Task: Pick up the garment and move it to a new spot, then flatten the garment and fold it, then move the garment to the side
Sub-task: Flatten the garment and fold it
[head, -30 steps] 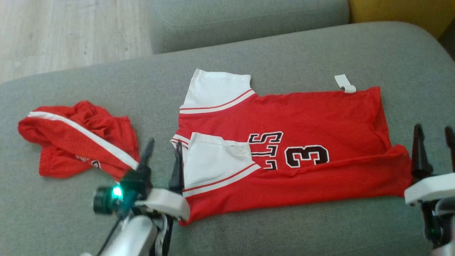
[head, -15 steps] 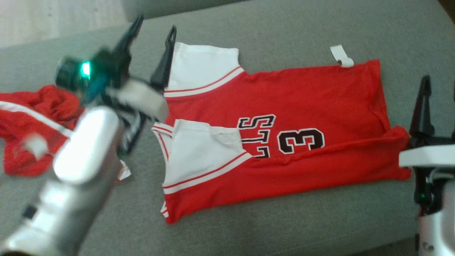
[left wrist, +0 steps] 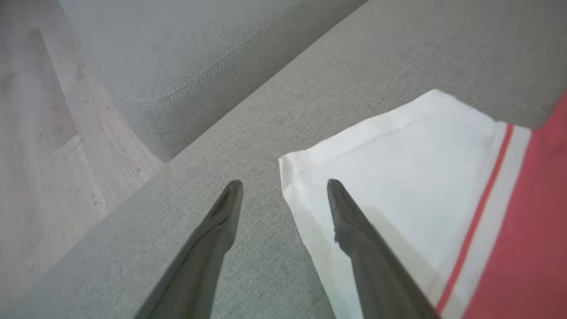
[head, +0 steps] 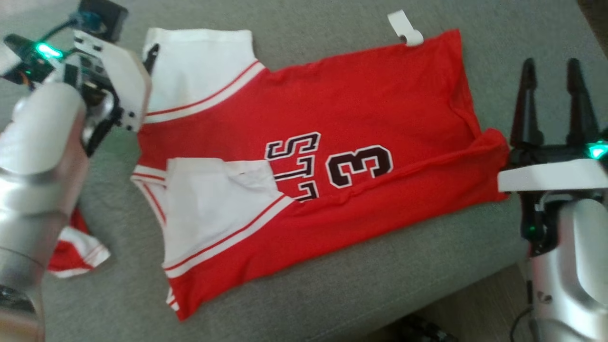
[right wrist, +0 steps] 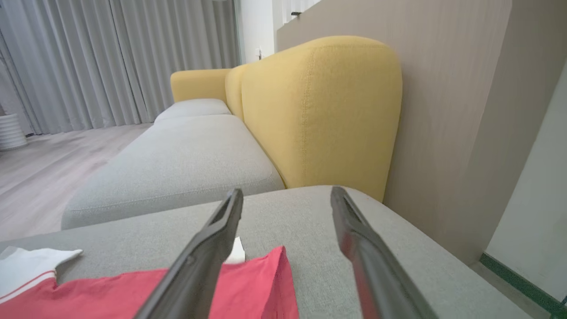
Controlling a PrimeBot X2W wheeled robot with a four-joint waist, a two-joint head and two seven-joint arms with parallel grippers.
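Observation:
The garment (head: 380, 104) is a red jersey with white sleeves and a black "3", lying mostly flat on the grey sofa cushion (head: 304, 294), its near long edge folded over. My left gripper (left wrist: 282, 186) is open at the far white sleeve (left wrist: 398, 150). One finger is above the sleeve's corner and the other above bare cushion. My right gripper (head: 550, 64) stands open just past the jersey's hem at the right, with nothing between its fingers. The red hem (right wrist: 257, 283) lies below its left finger in the right wrist view.
A second red-and-white garment (head: 76, 247) lies at the lower left, mostly behind my left forearm. A white tag (head: 403, 31) sticks out at the jersey's far edge. Another grey cushion (left wrist: 177, 53) and wooden floor (left wrist: 44, 133) lie beyond. A yellow sofa back (right wrist: 319, 110) rises behind.
The head camera has shifted. My left arm has swung from the jersey's near sleeve up to its far sleeve. The right gripper stays beside the hem, and both remain open.

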